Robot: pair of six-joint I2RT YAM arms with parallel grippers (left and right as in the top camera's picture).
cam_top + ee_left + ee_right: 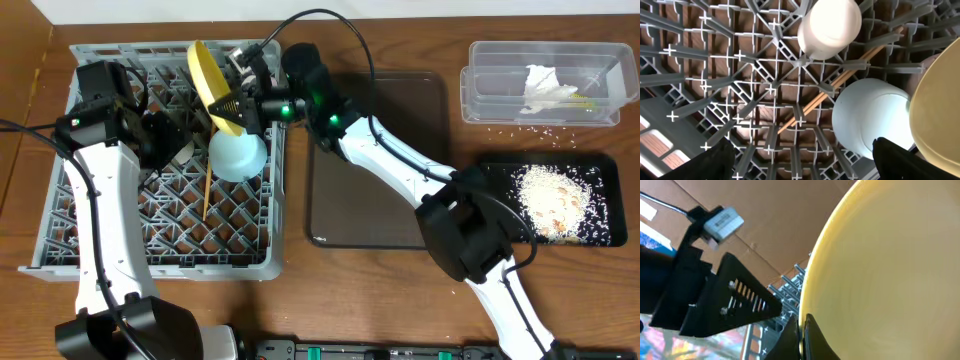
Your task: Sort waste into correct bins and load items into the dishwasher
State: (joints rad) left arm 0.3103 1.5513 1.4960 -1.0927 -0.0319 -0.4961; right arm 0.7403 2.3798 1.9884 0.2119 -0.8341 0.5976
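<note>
Above rack (120, 230), right end effector (228, 104) grips plate (205, 70).

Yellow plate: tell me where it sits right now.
Overhead view: the yellow plate is held on edge at the back right of the rack, next to the blue bowl, its rim clamped by the right gripper.

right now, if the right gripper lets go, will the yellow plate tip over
Likely stiff: the yellow plate holds its shape pinched at the rim by the right gripper. It stands on edge over the rack, so it may tip unless slotted in. Its smooth face could slip.
</note>
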